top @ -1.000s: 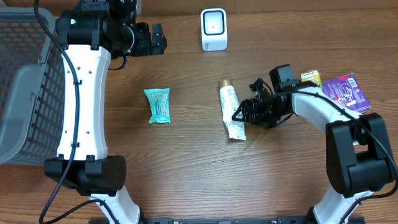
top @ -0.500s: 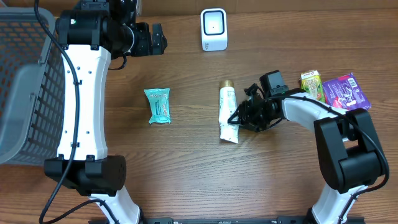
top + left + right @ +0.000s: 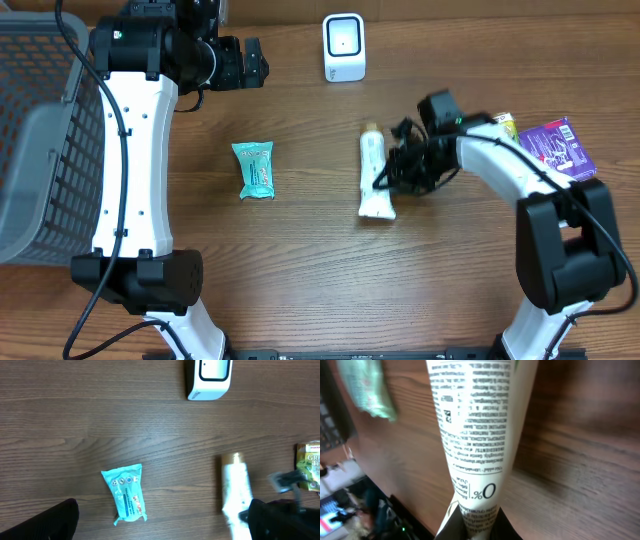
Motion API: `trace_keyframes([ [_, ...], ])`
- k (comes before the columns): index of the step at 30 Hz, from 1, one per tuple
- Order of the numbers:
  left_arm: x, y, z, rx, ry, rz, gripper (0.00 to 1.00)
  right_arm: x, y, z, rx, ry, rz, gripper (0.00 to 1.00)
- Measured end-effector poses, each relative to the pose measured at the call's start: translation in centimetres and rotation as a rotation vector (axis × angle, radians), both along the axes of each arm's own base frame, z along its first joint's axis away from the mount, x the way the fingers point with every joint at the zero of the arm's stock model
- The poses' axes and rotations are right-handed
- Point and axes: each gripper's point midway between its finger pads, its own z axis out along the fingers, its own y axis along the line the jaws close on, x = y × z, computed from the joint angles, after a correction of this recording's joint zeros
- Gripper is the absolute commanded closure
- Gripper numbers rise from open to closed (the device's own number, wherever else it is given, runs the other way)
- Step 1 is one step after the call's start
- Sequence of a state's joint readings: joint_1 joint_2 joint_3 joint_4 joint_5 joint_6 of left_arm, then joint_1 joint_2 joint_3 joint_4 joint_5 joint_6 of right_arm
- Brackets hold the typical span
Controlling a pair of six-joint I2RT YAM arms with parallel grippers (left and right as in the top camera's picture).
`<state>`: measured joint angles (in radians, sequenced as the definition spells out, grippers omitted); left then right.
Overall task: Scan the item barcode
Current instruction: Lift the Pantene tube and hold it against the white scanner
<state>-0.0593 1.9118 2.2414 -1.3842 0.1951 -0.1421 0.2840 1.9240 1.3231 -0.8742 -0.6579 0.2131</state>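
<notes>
A teal packet (image 3: 253, 169) lies flat on the brown wooden surface (image 3: 300, 270), left of its middle, with its long side pointing toward the far edge. A grey mesh basket (image 3: 40, 120) stands along the left edge, reaching the far-left corner. Near the right edge lies a purple packet (image 3: 556, 146), with a green-and-yellow packet (image 3: 503, 123) just beside it.

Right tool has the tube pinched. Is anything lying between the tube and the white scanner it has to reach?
Nothing visible. Only table lies between the tube in the right tool and the scanner; the teal packet sits off to the side.
</notes>
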Motion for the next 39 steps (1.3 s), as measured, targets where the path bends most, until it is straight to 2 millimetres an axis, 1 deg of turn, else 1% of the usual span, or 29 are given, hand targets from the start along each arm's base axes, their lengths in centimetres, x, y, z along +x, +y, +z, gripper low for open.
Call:
trace_keyframes([
  [1, 0.0, 0.0, 0.0, 0.0, 0.0, 0.0, 0.01, 0.4, 0.1, 0.6, 0.002, -0.02, 0.008, 0.96],
  [2, 0.0, 0.0, 0.0, 0.0, 0.0, 0.0, 0.0, 0.8, 0.1, 1.6, -0.002, -0.045, 0.02, 0.96],
  [5, 0.0, 0.0, 0.0, 0.0, 0.0, 0.0, 0.0, 2.5, 0.2, 6.4, 0.002, -0.174, 0.054, 0.96],
  [6, 0.0, 0.0, 0.0, 0.0, 0.0, 0.0, 0.01, 2.8, 0.3, 7.5, 0.005, -0.208, 0.061, 0.96],
  [7, 0.0, 0.0, 0.0, 0.0, 0.0, 0.0, 0.01, 3.0, 0.3, 9.0, 0.008, -0.25, 0.073, 0.96],
  [9, 0.0, 0.0, 0.0, 0.0, 0.0, 0.0, 0.0, 2.9, 0.2, 11.2, 0.016, -0.317, 0.093, 0.96],
  [11, 0.0, 0.0, 0.0, 0.0, 0.0, 0.0, 0.0, 2.5, 0.0, 12.6, 0.016, -0.366, 0.115, 0.96],
  [13, 0.0, 0.0, 0.0, 0.0, 0.0, 0.0, 0.0, 2.1, -0.4, 13.4, -0.002, -0.4, 0.133, 0.96],
  [15, 0.0, 0.0, 0.0, 0.0, 0.0, 0.0, 0.0, 2.0, -0.9, 13.7, -0.03, -0.428, 0.143, 0.96],
  [21, 0.0, 0.0, 0.0, 0.0, 0.0, 0.0, 0.0, 2.3, -1.6, 13.5, -0.081, -0.46, 0.159, 0.96],
  [26, 0.0, 0.0, 0.0, 0.0, 0.0, 0.0, 0.0, 2.3, -1.4, 13.2, -0.119, -0.483, 0.185, 0.96],
  [29, 0.0, 0.0, 0.0, 0.0, 0.0, 0.0, 0.0, 2.9, -1.5, 12.9, -0.19, -0.523, 0.191, 0.96],
  [31, 0.0, 0.0, 0.0, 0.001, 0.0, 0.0, 0.0, 3.9, -1.9, 12.7, -0.268, -0.573, 0.182, 0.96],
  [34, 0.0, 0.0, 0.0, 0.0, 0.0, 0.0, 0.0, 6.6, -3.1, 13.2, -0.447, -0.697, 0.125, 0.96],
  [36, 0.0, 0.0, 0.0, 0.0, 0.0, 0.0, 0.0, 8.9, -4.0, 14.4, -0.581, -0.814, 0.071, 0.96],
  [37, 0.0, 0.0, 0.0, 0.0, 0.0, 0.0, 0.0, 10.2, -4.4, 15.4, -0.642, -0.885, 0.042, 0.96],
  [38, 0.0, 0.0, 0.0, 0.0, 0.0, 0.0, 0.0, 11.9, -4.8, 17.1, -0.724, -0.988, -0.003, 0.96],
  [39, 0.0, 0.0, 0.0, 0.0, 0.0, 0.0, 0.0, 12.8, -4.9, 18.1, -0.771, -1.05, -0.012, 0.96],
])
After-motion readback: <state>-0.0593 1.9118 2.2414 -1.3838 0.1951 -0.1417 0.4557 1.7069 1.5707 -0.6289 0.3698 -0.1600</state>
